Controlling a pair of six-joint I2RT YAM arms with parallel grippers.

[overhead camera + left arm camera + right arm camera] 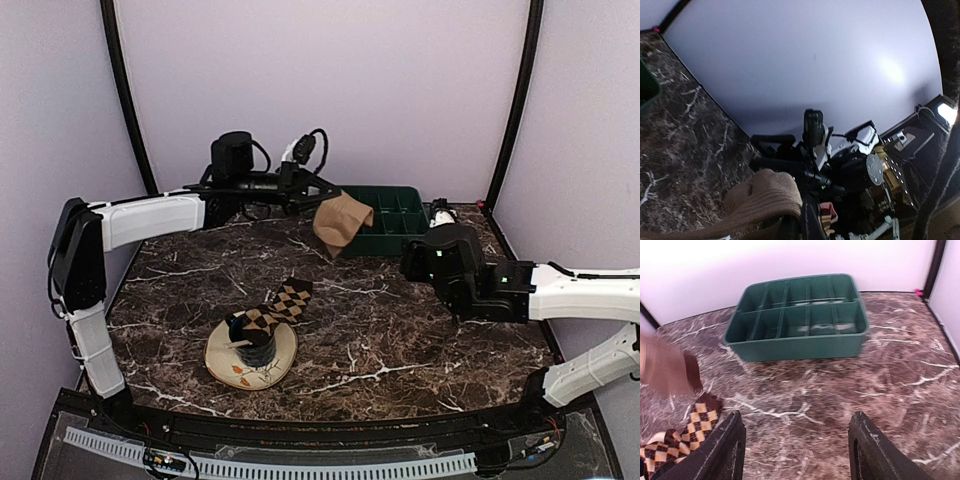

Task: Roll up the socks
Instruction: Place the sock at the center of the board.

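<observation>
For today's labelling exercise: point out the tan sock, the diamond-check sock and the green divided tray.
tan sock [340, 222], top external view, middle of hanging fabric.
diamond-check sock [290, 298], top external view, patterned flat end.
green divided tray [795, 347], right wrist view, front wall.

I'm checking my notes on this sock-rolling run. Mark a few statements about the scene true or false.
1. The left tool grips the tan sock. True.
2. The checked sock lies in the tray. False: it lies on the table, outside the tray, one end at the cup.
3. The right tool is open and empty. True.
4. The cup stands in the tray. False: it stands on the dish.
</observation>
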